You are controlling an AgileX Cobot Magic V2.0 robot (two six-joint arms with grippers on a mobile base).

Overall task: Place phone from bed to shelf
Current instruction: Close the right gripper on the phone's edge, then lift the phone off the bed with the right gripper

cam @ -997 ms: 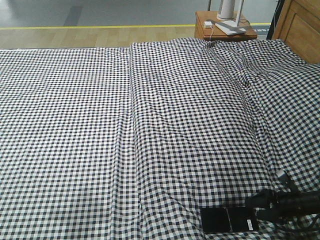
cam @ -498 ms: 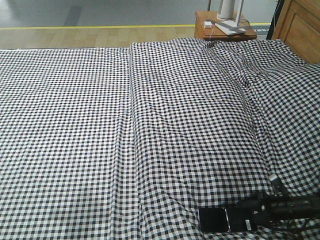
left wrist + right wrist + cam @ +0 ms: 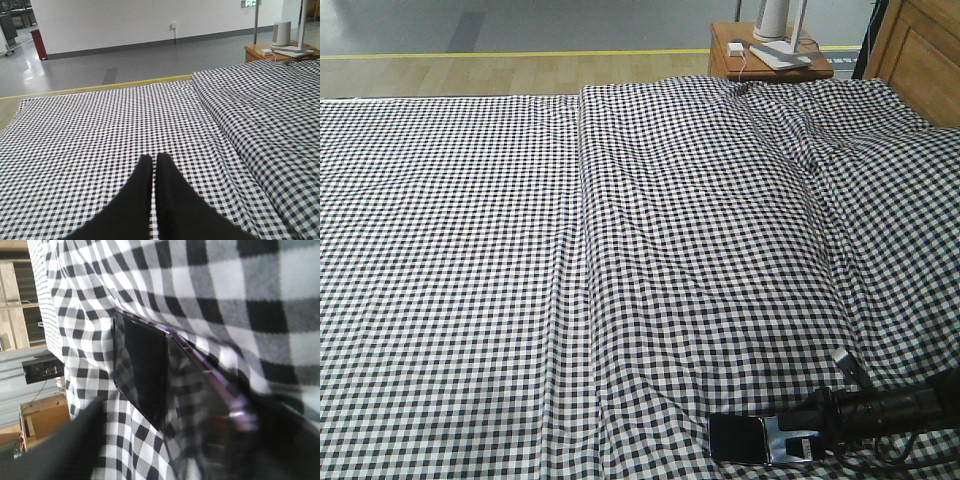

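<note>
Open flat bed [image 3: 470,250] spreads leftward; headboard [image 3: 925,60] and bedside table [image 3: 722,62] bound the far corner.

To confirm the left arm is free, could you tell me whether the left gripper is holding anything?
No, the left gripper is shut, its jaws pressed together with nothing between them, over the bed.

The right gripper [image 3: 802,430] covers the near end of the phone [image 3: 738,438], and its arm runs off the right edge. The right wrist view is blurred there, so the grip cannot be judged.
</note>
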